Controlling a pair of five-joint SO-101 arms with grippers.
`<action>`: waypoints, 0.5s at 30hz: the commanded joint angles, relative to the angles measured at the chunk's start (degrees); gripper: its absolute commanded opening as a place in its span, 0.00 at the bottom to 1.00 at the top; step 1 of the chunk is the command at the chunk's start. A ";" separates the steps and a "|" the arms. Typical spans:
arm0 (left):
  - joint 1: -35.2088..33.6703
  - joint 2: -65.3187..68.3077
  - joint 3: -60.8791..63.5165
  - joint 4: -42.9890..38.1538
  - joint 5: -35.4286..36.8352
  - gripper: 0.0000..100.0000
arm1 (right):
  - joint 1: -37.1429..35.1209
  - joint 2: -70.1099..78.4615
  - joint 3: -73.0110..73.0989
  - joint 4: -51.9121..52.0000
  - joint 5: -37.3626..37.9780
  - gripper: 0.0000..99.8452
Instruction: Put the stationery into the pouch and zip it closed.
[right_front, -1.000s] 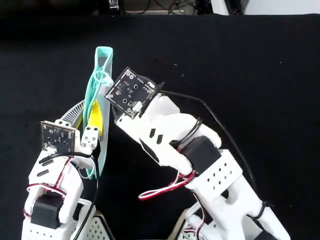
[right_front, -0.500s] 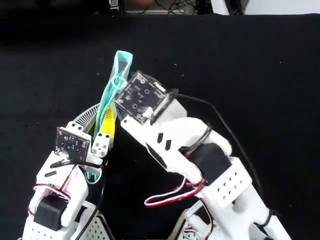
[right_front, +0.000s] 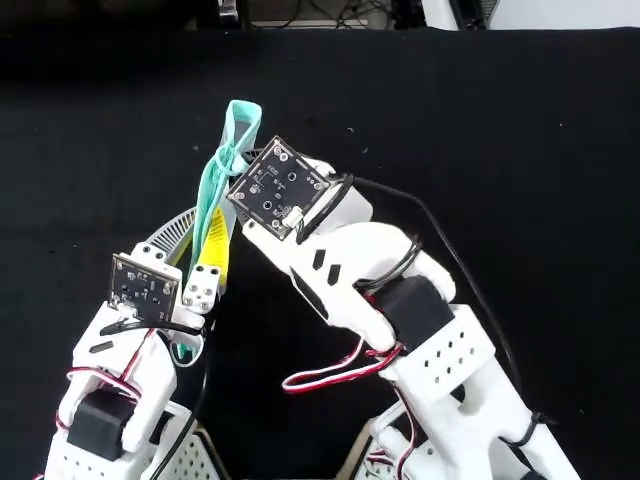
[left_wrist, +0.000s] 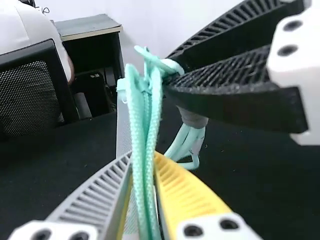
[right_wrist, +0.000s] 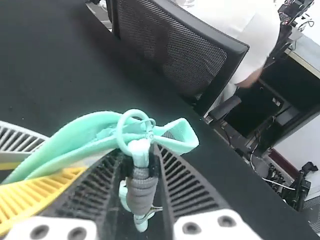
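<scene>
The left claw is clamped on the teal pouch, whose thin edge is pinched between its grey and yellow fingers. The right claw is closed tight on the zip pull, a grey tab on a teal cord loop, which sits right at its black fingertips. The pouch hangs edge-on between the two claws, lifted off the black counter. One end is in the left claw and the other pokes just past the right. Whether the stationery is inside cannot be seen.

The step looks like zipping. To do it well, the left claw should act as a firm anchor. The right should draw the pull straight along the zip line, away from the left claw. The fabric needs to be taut and untwisted so the slider does not snag.
</scene>
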 joint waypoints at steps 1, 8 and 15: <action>1.19 0.09 -0.13 1.67 -0.70 0.03 | 3.60 -1.71 -0.48 -1.76 0.18 0.01; 1.54 0.09 -0.22 1.93 -0.79 0.03 | 11.08 -6.20 2.59 -7.30 -7.21 0.01; 1.54 0.09 -0.22 2.11 -1.76 0.03 | 11.69 -6.11 4.44 -10.11 -7.21 0.01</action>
